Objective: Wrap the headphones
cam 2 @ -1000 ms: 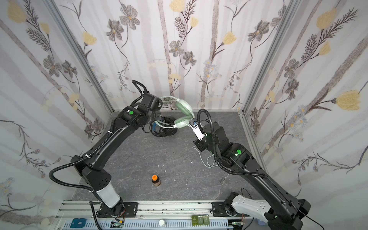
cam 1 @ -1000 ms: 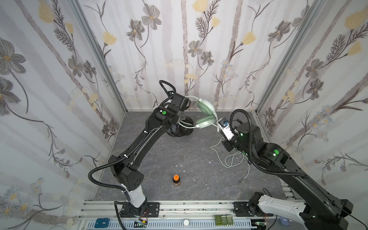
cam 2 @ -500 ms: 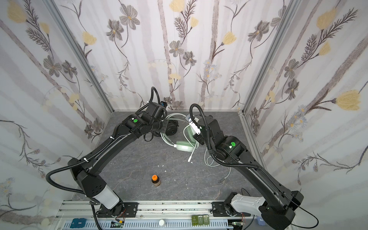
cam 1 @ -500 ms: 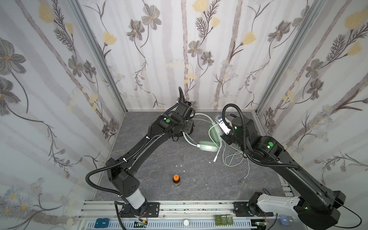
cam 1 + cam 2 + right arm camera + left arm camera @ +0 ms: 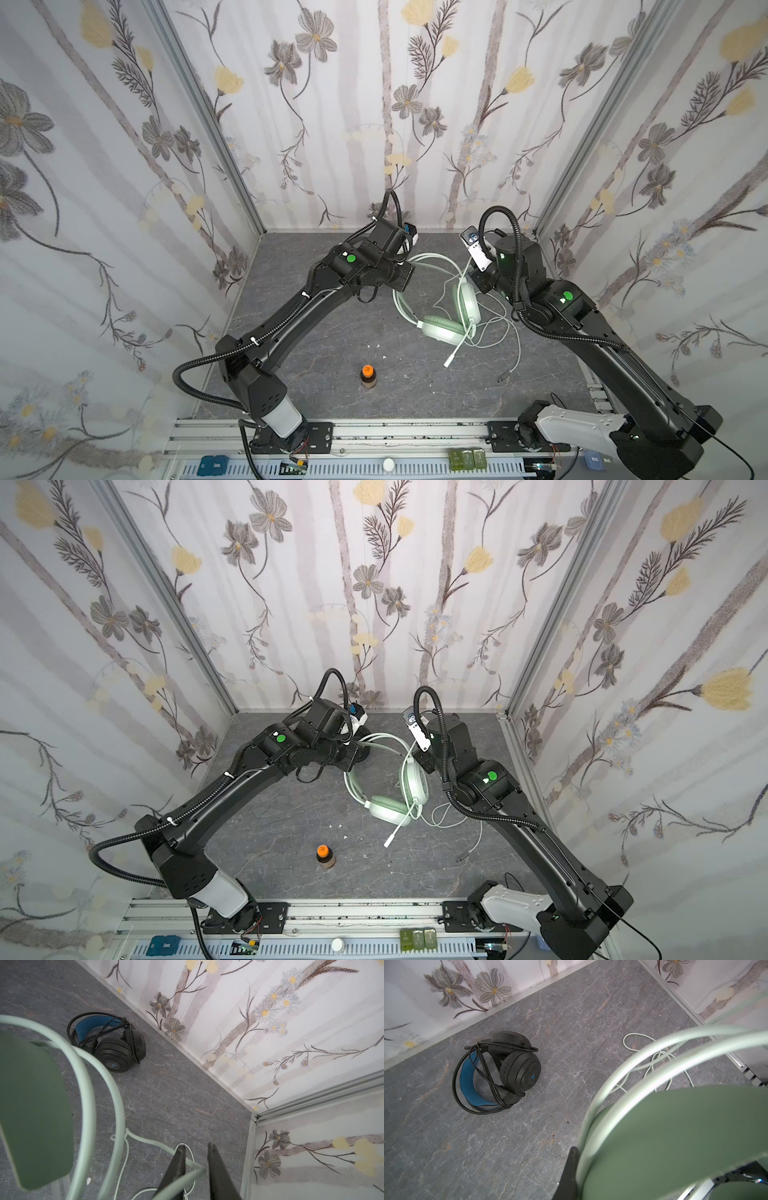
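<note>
The mint green headset is showing pale on the grey veined floor; the black headset is showing a blue band; the six-o'clock bottle is wearing an orange cap.

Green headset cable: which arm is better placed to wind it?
Probably the right gripper: its open jaws straddle the cable, whose loose loops lie on its side. The left gripper grips the headband.

Two headsets in all: one mint headset and one black headset (so two cables too, a mint cable and a black cable). One bottle. Two arms, a left arm and a right arm.
</note>
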